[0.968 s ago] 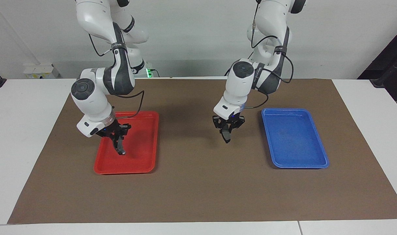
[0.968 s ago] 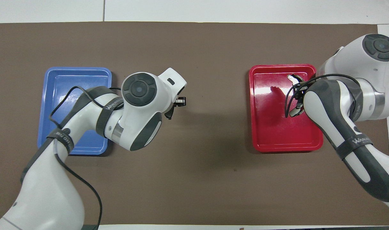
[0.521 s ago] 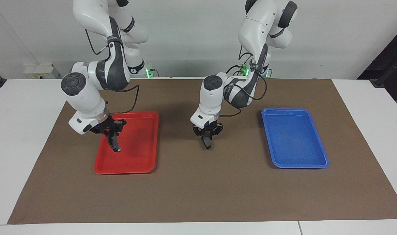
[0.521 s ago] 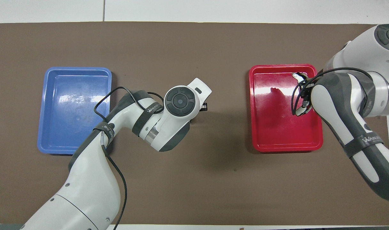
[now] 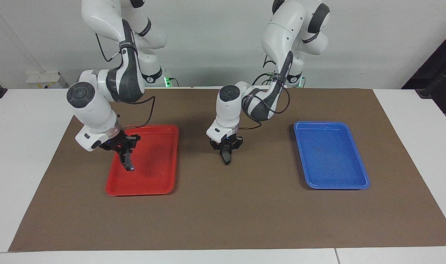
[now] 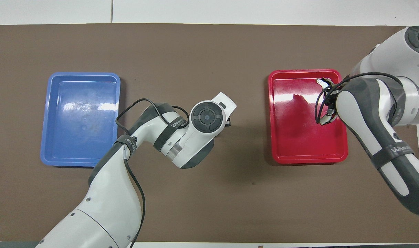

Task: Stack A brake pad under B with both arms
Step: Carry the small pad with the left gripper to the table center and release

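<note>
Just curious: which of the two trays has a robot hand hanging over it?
The red tray: the right hand hangs over it holding B. The blue tray has nothing over it.

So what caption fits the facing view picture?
Left gripper carries pad A over the mat; right gripper holds pad B over the red tray.

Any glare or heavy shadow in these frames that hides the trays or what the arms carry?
Overhead view: white glare patches on the blue tray and red tray; the arms' own bodies cover both end effectors. Facing view: even light, soft shadows on the brown mat, both trays glare-free.
</note>
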{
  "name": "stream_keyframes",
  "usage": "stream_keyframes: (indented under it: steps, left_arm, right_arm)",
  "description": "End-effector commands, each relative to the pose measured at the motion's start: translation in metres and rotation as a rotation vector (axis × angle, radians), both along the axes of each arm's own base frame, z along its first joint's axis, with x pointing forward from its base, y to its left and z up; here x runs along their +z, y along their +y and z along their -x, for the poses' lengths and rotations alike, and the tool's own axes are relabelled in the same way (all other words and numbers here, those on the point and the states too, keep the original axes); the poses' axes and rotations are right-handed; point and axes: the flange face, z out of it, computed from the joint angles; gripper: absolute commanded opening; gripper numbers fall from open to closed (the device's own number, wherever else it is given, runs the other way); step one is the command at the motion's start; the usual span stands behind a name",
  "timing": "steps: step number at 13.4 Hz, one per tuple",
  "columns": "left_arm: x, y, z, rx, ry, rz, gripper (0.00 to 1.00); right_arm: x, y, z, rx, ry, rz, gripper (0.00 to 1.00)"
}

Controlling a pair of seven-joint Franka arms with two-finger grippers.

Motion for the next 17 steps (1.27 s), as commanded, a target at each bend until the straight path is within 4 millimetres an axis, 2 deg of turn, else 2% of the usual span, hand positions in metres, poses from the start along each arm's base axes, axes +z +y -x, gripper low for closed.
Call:
stream_keyframes:
  steps: [1, 4, 6, 7, 8, 9, 12, 13, 14, 15, 17]
  left_arm:
    - [-0.007, -0.008, -0.002, 0.011, -0.004, -0.009, 0.03]
    - [-0.004, -0.007, -0.005, 0.017, -0.007, -0.007, 0.23]
    - [0.008, -0.006, -0.014, 0.028, -0.011, -0.009, 0.32]
    - [0.013, -0.006, -0.017, 0.036, -0.012, -0.010, 0.89]
    - [0.019, -0.002, -0.019, 0.042, -0.003, -0.027, 0.95]
    - [0.034, -0.003, -0.025, 0.049, -0.007, -0.030, 1.00]
    - [0.073, 0.006, -0.045, 0.083, -0.005, -0.047, 1.00]
    - [0.090, 0.014, -0.050, 0.096, -0.026, -0.040, 1.00]
    - [0.106, 0.030, -0.059, 0.115, -0.040, -0.049, 1.00]
    - [0.119, 0.047, -0.064, 0.121, -0.032, -0.066, 1.00]
    - [0.145, 0.087, -0.074, 0.050, 0.002, -0.103, 1.00]
  right_arm:
    - [0.010, -0.006, -0.004, 0.023, -0.003, 0.004, 0.00]
    - [0.010, -0.006, -0.005, 0.023, -0.005, 0.004, 0.00]
    - [0.011, -0.006, -0.005, 0.023, -0.005, 0.004, 0.00]
    - [0.011, -0.005, -0.005, 0.023, -0.005, 0.004, 0.00]
    - [0.010, -0.004, -0.005, 0.026, -0.002, 0.004, 0.00]
    - [0.011, -0.004, -0.005, 0.024, -0.002, 0.004, 0.00]
    - [0.021, 0.000, -0.009, 0.029, -0.004, 0.003, 0.00]
    - [0.024, 0.004, -0.012, 0.034, 0.002, 0.001, 0.00]
    - [0.028, 0.012, -0.013, 0.042, -0.001, 0.000, 0.00]
    - [0.027, 0.021, -0.014, 0.043, -0.001, -0.011, 0.00]
    - [0.026, 0.075, -0.012, 0.015, -0.004, -0.018, 0.00]
